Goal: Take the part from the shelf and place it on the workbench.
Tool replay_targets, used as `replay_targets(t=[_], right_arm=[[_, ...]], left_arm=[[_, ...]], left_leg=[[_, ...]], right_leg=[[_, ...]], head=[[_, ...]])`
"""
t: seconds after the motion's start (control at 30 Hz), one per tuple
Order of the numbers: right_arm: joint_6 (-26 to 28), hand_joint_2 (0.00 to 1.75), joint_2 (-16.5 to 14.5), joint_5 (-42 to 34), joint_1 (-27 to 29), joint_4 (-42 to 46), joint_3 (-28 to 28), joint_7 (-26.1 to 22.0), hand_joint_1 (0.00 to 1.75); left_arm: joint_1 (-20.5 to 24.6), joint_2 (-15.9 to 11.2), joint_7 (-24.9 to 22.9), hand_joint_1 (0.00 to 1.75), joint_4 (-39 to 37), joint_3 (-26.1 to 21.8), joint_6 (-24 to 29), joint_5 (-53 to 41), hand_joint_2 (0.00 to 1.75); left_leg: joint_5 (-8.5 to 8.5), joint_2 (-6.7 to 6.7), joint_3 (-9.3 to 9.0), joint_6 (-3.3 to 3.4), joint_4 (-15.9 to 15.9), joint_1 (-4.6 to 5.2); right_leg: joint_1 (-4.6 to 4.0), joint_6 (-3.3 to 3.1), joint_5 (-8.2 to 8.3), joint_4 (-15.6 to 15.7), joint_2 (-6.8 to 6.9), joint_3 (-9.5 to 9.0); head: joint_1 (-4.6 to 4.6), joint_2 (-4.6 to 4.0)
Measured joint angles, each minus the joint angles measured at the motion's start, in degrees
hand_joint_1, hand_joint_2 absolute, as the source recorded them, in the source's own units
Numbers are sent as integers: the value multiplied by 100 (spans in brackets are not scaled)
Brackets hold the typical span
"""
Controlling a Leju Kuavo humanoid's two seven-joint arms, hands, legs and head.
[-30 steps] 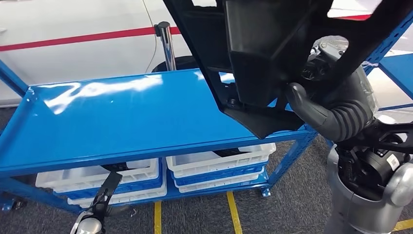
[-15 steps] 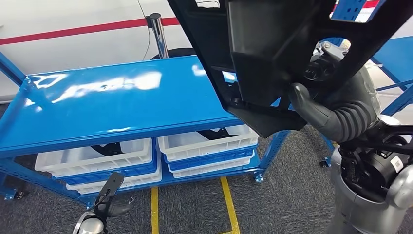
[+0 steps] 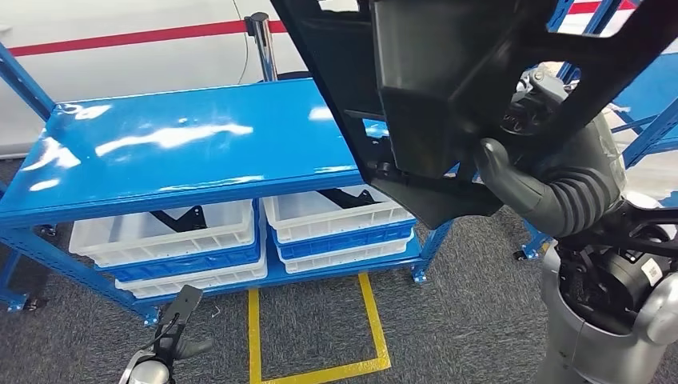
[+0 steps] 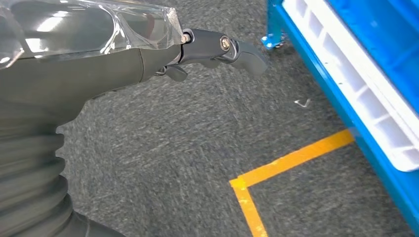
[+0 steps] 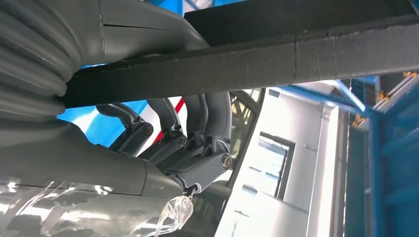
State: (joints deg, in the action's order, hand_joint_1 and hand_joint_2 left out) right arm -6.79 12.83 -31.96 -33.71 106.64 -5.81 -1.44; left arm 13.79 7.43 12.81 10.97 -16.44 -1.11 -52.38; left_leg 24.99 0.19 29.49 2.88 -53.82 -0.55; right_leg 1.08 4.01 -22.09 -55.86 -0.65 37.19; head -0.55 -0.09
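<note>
part (image 3: 448,88) is gripped by right hand (image 3: 552,188), raised above blue shelf (image 3: 184,152) | long axis slanted down-left | left hand (image 3: 172,332) hung low, fingers apart, nothing held

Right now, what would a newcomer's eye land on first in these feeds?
First, the big black plastic part, held up by the right hand and looming across the top right of the head view. Next, the glossy blue shelf top at the left, with white bins stacked under it. The left hand hangs low over grey carpet marked with yellow tape.
</note>
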Motion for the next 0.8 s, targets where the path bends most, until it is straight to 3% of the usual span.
replay_targets(t=[0.1, 0.13, 0.17, 0.2, 0.27, 0.33, 0.4, 0.47, 0.5, 0.53, 0.6, 0.63, 0.67, 0.7, 0.77, 0.8], right_arm=[[-3, 175, 9, -16, 9, 2, 6, 24, 175], [-5, 175, 11, -25, 11, 2, 8, 28, 175], [-12, 175, 13, -33, 10, 2, 8, 31, 175], [-19, 175, 13, -40, 7, 2, 8, 31, 175], [-29, 175, 13, -43, -17, 2, 8, 27, 175], [-46, 175, 13, -34, -73, 1, 7, 10, 175], [-80, 175, 12, -17, -112, 0, 4, -15, 175], [-101, 175, 10, -1, -115, -8, -2, -29, 175], [-103, 175, 9, 4, -116, -12, -5, -37, 175], [-103, 175, 8, 9, -114, -16, -7, -49, 175], [-103, 175, 3, 17, -98, -22, -9, -80, 175], [-103, 175, 1, 21, -82, -24, -9, -96, 175], [-104, 175, -1, 28, -63, -27, -9, -113, 175], [-104, 175, -2, 40, -42, -31, -9, -136, 175], [-104, 175, -3, 60, -12, -41, -8, -198, 175], [-103, 175, -3, 66, -6, -45, -4, -234, 175]], left_arm=[[-16, -3, -7, 0, 0, -2, 12, 7, 175], [-25, -3, -16, 0, 0, -2, 13, 14, 175], [-31, -3, -28, 0, 0, -2, 14, 20, 175], [-37, -3, -41, 0, 0, -2, 15, 27, 175], [-42, -5, -71, 0, 0, -2, 21, 37, 175], [-53, -7, -95, 0, 0, -2, 45, 42, 175], [-92, -18, -108, 0, 0, -2, 72, 33, 175], [-162, -39, -115, 0, -1, 0, 84, 25, 175], [-197, -50, -115, 0, -2, 1, 91, 25, 175], [-227, -68, -113, 0, -2, 1, 100, 26, 175], [-273, -113, -106, 0, -2, 1, 119, 29, 175], [-294, -142, -102, 0, -2, 1, 129, 30, 175], [-311, -168, -101, 0, -2, 1, 139, 30, 175], [-324, -193, -100, 0, -2, 1, 153, 31, 175], [-327, -234, -102, 0, -2, 1, 180, 37, 175], [-319, -251, -105, 0, -2, 0, 190, 41, 175]], left_leg=[[-177, 19, 193, 101, 0, 27], [-235, 22, 264, 109, -5, 44], [-294, 25, 339, 114, -12, 60], [-351, 26, 418, 114, -22, 73], [-456, 26, 553, 101, -41, 88], [-564, 25, 650, 60, -46, 103], [-698, 27, 712, -4, -12, 97], [-711, 18, 788, -71, -12, 82], [-551, 13, 858, -105, -137, 75], [-282, 7, 952, -139, -389, 62], [321, 4, 1149, -208, -1180, 19], [468, 4, 1200, -239, -1546, -2], [461, 5, 1185, -268, -1769, -23], [336, 5, 1087, -295, -1807, -44], [36, 1, 624, -350, -1291, -87], [22, -17, 323, -365, -846, -89]], right_leg=[[8, 49, -841, -1106, 19, 312], [8, 56, -965, -1457, 19, 370], [7, 54, -947, -1642, 20, 350], [5, 42, -819, -1620, 20, 231], [-10, -12, -534, -1024, 21, -280], [-54, -76, -528, -152, 33, -859], [-108, -126, -564, 280, 42, -1060], [-87, -194, -450, 321, 56, -969], [-69, -237, -386, 337, 69, -912], [-46, -275, -316, 349, 82, -843], [-45, -312, -187, 342, 92, -687], [-43, -310, -125, 340, 91, -610], [-36, -297, -62, 335, 89, -527], [-24, -277, -1, 324, 87, -439], [8, -212, 103, 270, 79, -260], [15, -172, 144, 228, 76, -175]], head=[[20, 0], [24, 0], [24, 0], [24, 0], [24, 0], [23, 0], [22, 0], [20, 0], [17, 0], [13, 0], [8, 0], [7, 0], [7, 0], [7, 0], [6, 0], [4, 0]])
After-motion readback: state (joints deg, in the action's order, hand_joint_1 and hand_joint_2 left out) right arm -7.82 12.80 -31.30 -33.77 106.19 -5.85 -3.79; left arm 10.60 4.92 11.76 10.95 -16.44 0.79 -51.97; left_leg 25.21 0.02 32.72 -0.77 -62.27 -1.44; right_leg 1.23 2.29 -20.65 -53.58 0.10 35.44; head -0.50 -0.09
